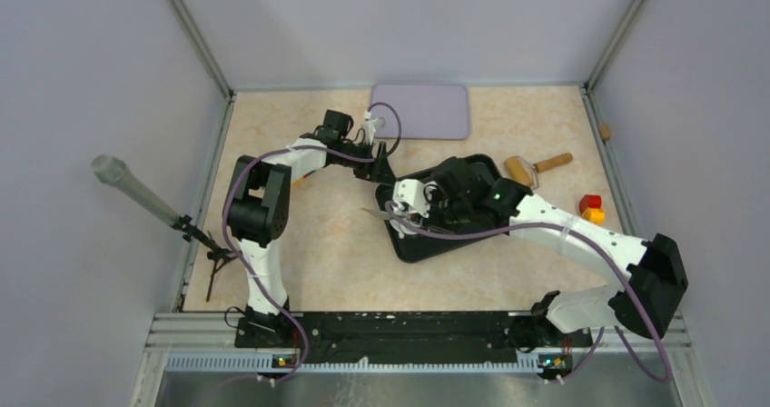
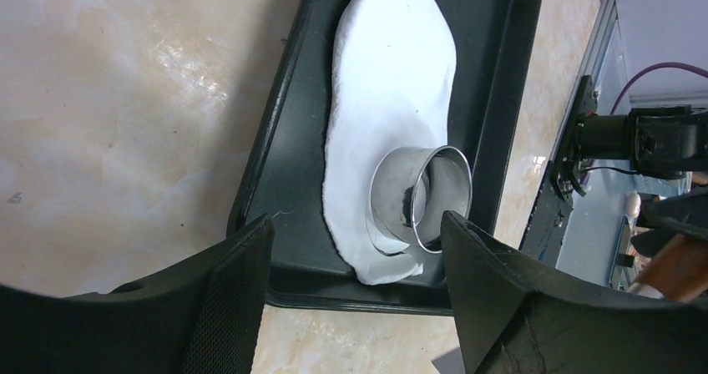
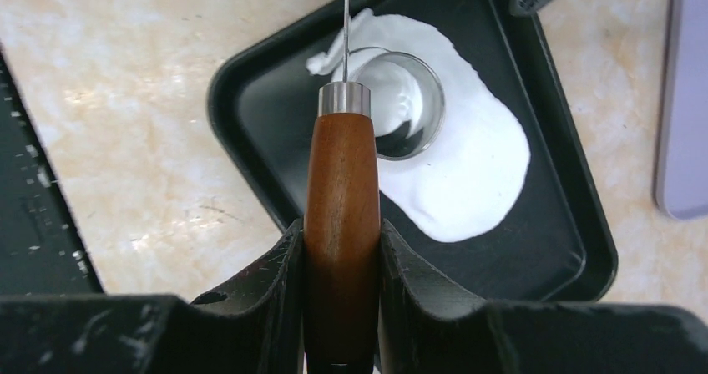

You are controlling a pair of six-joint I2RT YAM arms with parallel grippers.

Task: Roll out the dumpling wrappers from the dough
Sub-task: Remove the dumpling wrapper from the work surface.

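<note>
Dough: flattened, irregular white dough sheet [image 2: 388, 98] [image 3: 476, 174], lying in the black rectangular tray [image 2: 280, 149] [image 3: 267, 132], ahead of both pairs of jaws.
Cutter: shiny round metal ring [image 2: 392, 192] [image 3: 438, 115], standing on the end of the dough nearest the left jaws, with white dough showing inside it.
Right jaws: the right gripper [image 3: 342, 232] [image 1: 409, 203] is closed narrow on the brown wooden handle [image 3: 341, 174] of a thin-bladed tool. The handle is upright between the two fingers, and the blade [image 3: 346, 23], seen edge-on, runs forward from the jaws across the ring's rim.
Left jaws: the left gripper [image 2: 357, 224] [image 1: 381, 166] stands wide and holds nothing. It is at the tray's rim, and the ring shows in the gap just beyond its fingertips. Whether a finger touches the ring cannot be told.
Tray: rests on the pale marbled bench [image 1: 318, 234], under the right jaws.
Beyond the left jaws: a flat lilac mat [image 1: 420, 110] at the far wall.
Right of the right jaws: a pale roller with a wooden handle [image 1: 536, 164] just beside the tray, and red and yellow blocks [image 1: 592, 207] further out.
</note>
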